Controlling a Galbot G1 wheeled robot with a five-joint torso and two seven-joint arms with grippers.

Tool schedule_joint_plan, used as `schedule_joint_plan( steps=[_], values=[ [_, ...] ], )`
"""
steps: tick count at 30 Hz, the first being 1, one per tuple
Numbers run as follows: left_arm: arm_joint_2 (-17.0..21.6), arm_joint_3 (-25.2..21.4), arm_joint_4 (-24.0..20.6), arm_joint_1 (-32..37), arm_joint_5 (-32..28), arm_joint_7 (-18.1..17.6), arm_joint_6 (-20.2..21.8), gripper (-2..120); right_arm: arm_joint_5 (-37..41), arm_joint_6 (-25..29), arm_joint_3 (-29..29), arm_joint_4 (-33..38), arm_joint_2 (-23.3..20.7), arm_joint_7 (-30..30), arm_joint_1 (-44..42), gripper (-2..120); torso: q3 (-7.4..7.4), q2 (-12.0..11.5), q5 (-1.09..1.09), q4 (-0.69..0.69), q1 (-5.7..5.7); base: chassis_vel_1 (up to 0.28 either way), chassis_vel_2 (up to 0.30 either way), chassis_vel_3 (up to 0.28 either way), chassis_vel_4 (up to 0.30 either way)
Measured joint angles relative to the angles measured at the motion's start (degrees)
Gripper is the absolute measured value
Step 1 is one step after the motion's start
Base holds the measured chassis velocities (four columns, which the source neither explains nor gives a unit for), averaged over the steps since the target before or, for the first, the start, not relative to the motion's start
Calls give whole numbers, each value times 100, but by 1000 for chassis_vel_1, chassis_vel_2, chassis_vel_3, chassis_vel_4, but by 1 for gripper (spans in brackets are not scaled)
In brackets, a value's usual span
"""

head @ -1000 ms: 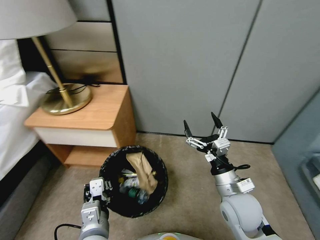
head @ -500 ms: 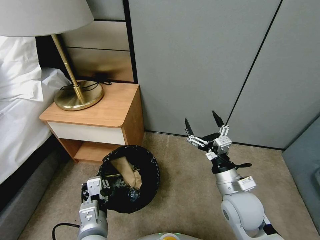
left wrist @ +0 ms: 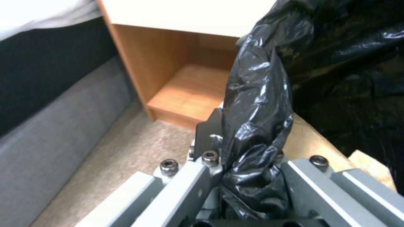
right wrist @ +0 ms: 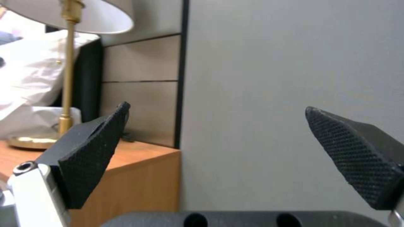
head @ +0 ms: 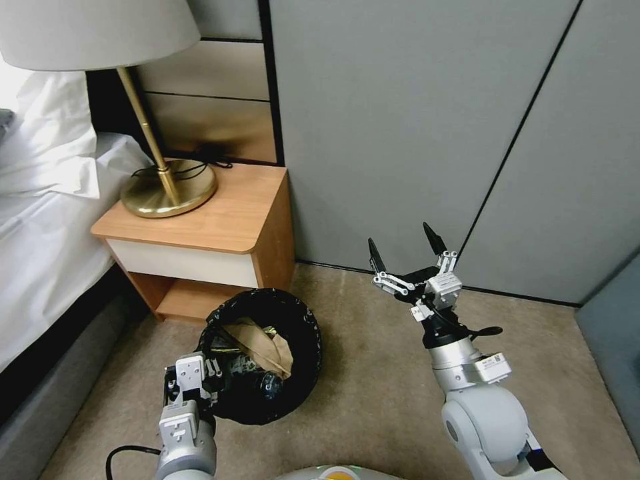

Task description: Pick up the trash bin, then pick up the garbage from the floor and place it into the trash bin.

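Nightstand (head: 220, 220): wooden, beside the bed, with a brass lamp (head: 167, 190) on top.
Trash bin (head: 303, 373): just in front of the nightstand's open shelf, black liner folded over its rim, tilted toward the robot.
Garbage: a brown paper bag (head: 260, 343) and a small bottle (head: 270, 383) lie inside the bin.
Left gripper (left wrist: 248, 176): clamped on the bin's lined left rim.
Right gripper (head: 407, 253): raised over bare carpet, fingers wide apart, holding nothing.
Risk: the slick liner may slip from the one-sided pinch, so the tilted bin could tip and spill.
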Motion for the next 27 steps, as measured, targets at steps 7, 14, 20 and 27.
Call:
schedule_joint_plan(
  steps=[7,14,20,27],
  values=[
    [0,-1,1,0,-1,0,0,1,-7,-18,-45,-12,2,-3,17,100,0,0,0,0,0,91,92,87,75],
    [0,-2,2,0,-1,-2,0,1,-7,-26,-31,-10,-3,-3,20,100,0,0,0,1,0,88,87,90,90],
    [0,-1,4,0,-2,-3,0,1,-7,-29,-10,12,-5,-2,21,100,0,0,0,0,0,76,79,79,85],
    [0,-1,6,0,-1,-5,0,1,-141,-75,20,282,6,35,-153,100,0,0,0,0,0,124,108,128,123]
  ],
)
